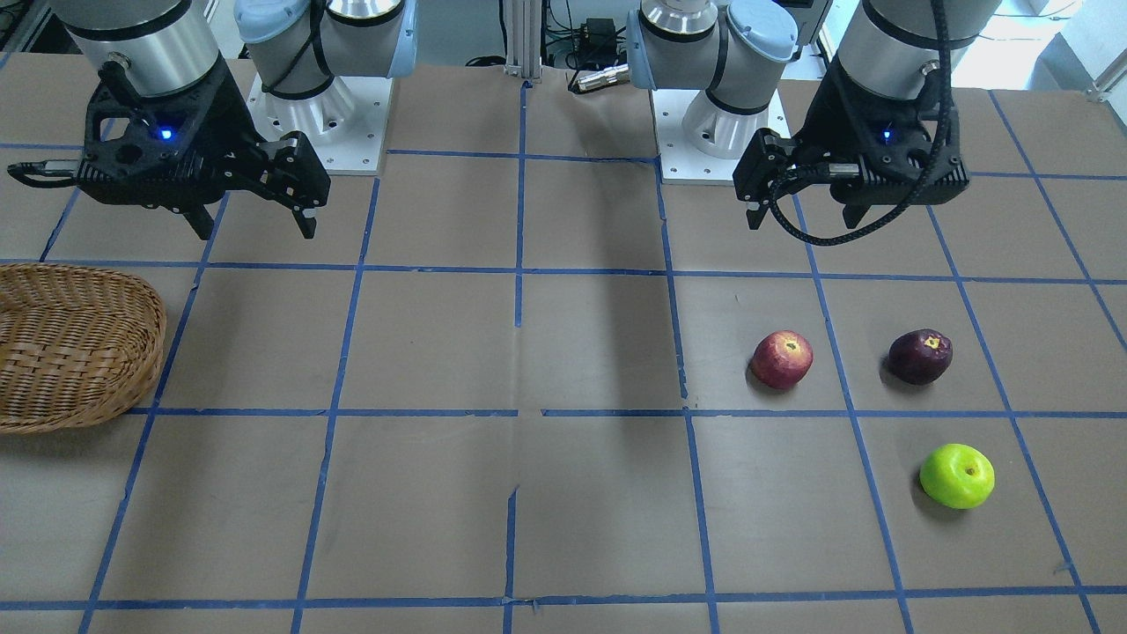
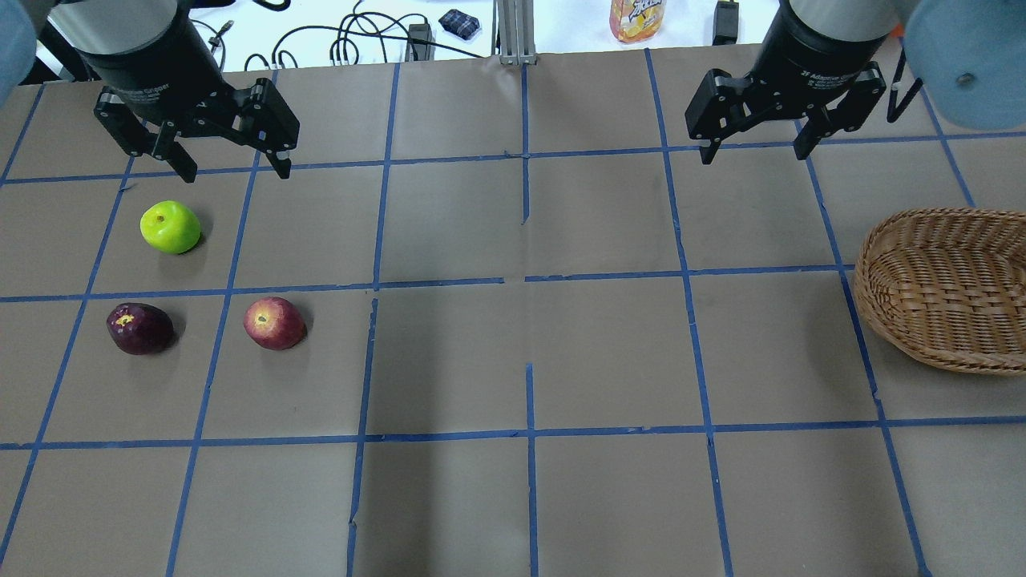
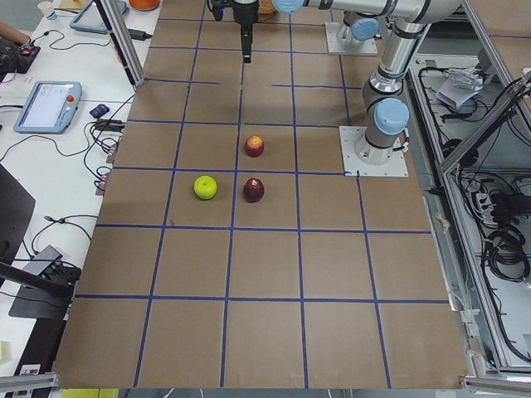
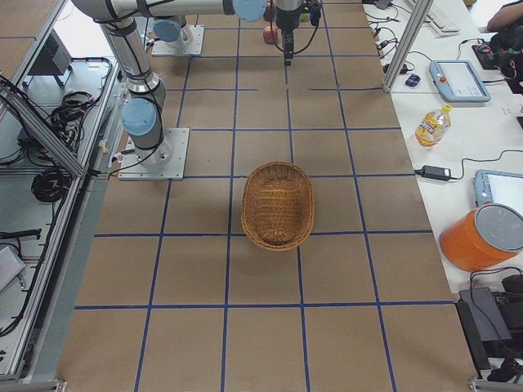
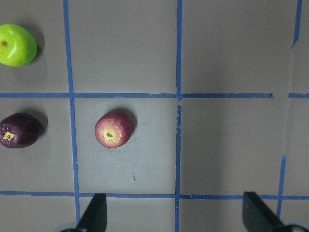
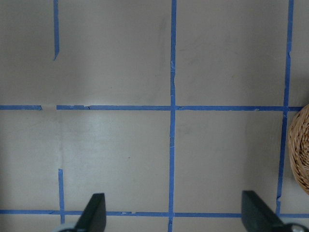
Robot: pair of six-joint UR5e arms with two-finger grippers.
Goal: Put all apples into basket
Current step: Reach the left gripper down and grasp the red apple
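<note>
Three apples lie on the table on my left side: a red one [image 1: 782,359] [image 2: 274,323] [image 5: 113,129], a dark purple one [image 1: 920,356] [image 2: 139,328] [image 5: 19,130] and a lime green one [image 1: 957,475] [image 2: 170,227] [image 5: 17,45]. The wicker basket [image 1: 79,343] [image 2: 946,288] [image 4: 278,204] stands empty at the far right end. My left gripper [image 1: 806,218] [image 2: 236,173] hovers open and empty above the table near the apples. My right gripper [image 1: 257,231] [image 2: 753,155] hovers open and empty, with the basket's rim [image 6: 300,150] at its view's right edge.
Blue tape lines grid the brown table. The two arm bases [image 1: 321,123] [image 1: 713,132] stand at the robot's edge. A drink bottle [image 2: 637,18] and cables lie beyond the far edge. Tablets and an orange bucket [image 4: 482,237] sit on the side bench.
</note>
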